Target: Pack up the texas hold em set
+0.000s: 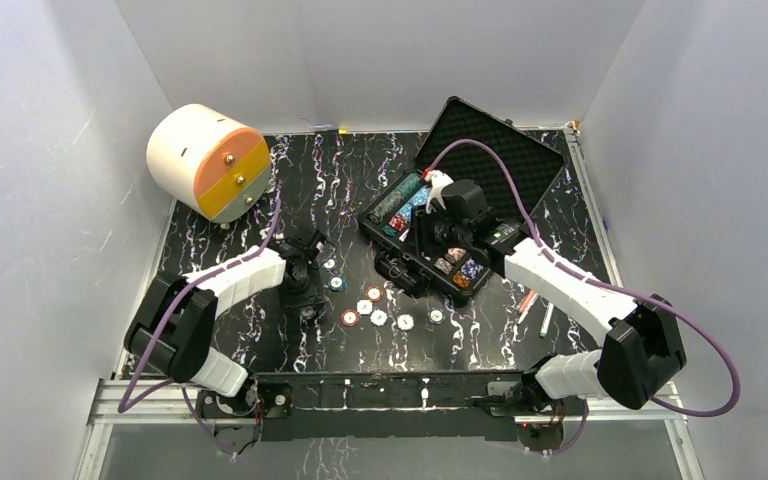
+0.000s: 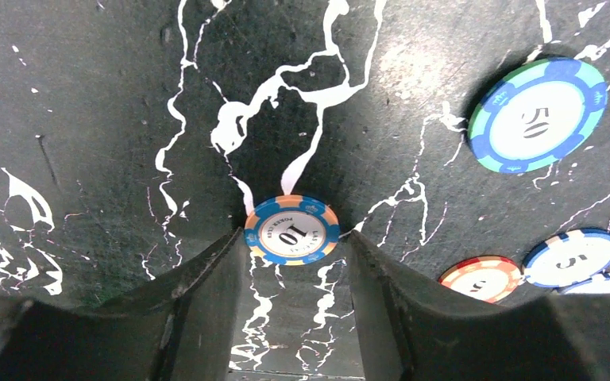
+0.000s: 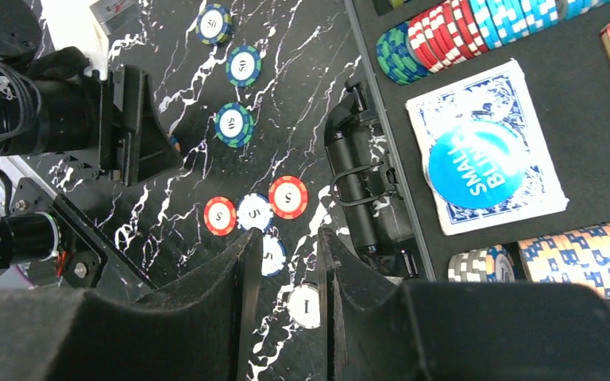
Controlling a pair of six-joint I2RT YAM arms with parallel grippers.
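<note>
The black case (image 1: pixel 500 150) lies open at the back right, with chip rows (image 3: pixel 461 32) and a blue card deck (image 3: pixel 476 163) in its grey foam. Several loose chips (image 1: pixel 379 317) lie on the table in front of it. My left gripper (image 1: pixel 308 305) points down left of them. In the left wrist view it (image 2: pixel 294 236) is part open over a blue-and-orange "10" chip (image 2: pixel 291 230). My right gripper (image 1: pixel 422 250) hovers over the case's front edge by the handle (image 3: pixel 361 182). Its fingers (image 3: pixel 287 234) stand slightly apart and hold nothing.
A white-and-orange round drawer unit (image 1: pixel 207 160) stands at the back left. A red pen (image 1: pixel 526 303) and a green pen (image 1: pixel 545 320) lie right of the chips. White walls close in the table on three sides. A teal "50" chip (image 2: pixel 536 115) lies beyond the left fingers.
</note>
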